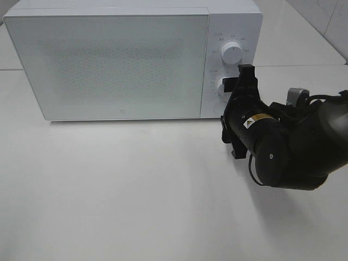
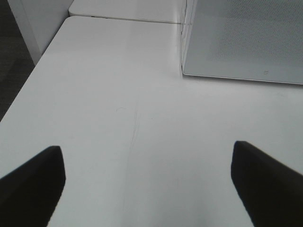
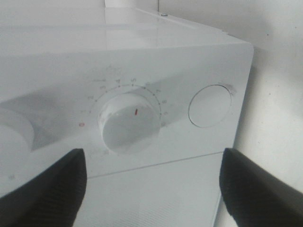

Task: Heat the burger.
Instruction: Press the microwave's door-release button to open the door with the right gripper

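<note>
The white microwave (image 1: pixel 109 60) stood at the back of the white table (image 1: pixel 109 190). Its door was shut. The burger did not show in any view, so I cannot tell where it was.

The microwave had 2 knobs on its right side. The right gripper (image 1: pixel 236 79) was up at the lower knob (image 1: pixel 223 84). In the right wrist view its fingers (image 3: pixel 52 184) were wide apart, with the knob (image 3: pixel 127 124) between them, and they did not touch it. The red line on the knob pointed near the 5. A round button (image 3: pixel 209 106) sat just beside the knob.

The left gripper (image 2: pixel 147 161) hung over the bare table near the microwave's corner. Its fingers (image 2: pixel 33 182) were wide apart too, with nothing between them.
</note>
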Controlling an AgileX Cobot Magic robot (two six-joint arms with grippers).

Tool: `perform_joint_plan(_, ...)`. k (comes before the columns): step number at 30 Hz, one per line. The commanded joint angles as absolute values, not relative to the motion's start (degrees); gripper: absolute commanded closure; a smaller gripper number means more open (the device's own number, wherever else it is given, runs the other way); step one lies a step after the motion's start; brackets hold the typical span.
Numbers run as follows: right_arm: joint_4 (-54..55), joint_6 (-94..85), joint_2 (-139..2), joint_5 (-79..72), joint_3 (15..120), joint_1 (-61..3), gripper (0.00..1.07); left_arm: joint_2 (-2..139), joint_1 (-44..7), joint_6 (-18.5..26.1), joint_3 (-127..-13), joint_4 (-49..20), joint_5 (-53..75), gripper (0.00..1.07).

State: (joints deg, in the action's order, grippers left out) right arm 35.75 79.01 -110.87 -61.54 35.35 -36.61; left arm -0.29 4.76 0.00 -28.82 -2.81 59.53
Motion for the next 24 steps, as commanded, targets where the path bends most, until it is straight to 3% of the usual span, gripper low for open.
perform_joint_plan(1, 32.03, 72.59, -107.43, -56.78, 33.92, -36.21, 0.33, -1.43, 4.53, 0.00, -28.59, -2.98, 59.42, 0.20)
perform_joint_plan(5, 28.30, 64.97, -104.51, -49.27, 33.75, -34.78, 0.35, -1.43, 4.53, 0.00, -28.59, -2.98, 59.42, 0.20)
perform_joint_plan(12, 16.84, 43.32, -97.98, -23.26, 37.59, -28.82, 0.35, -1.43, 4.53, 0.00, -28.59, -2.98, 59.42, 0.20)
perform_joint_plan(24, 6.13, 22.69, -95.40, 2.35, 44.12, -28.19, 0.34, -1.43, 4.53, 0.00, -28.59, -2.98, 59.42, 0.20)
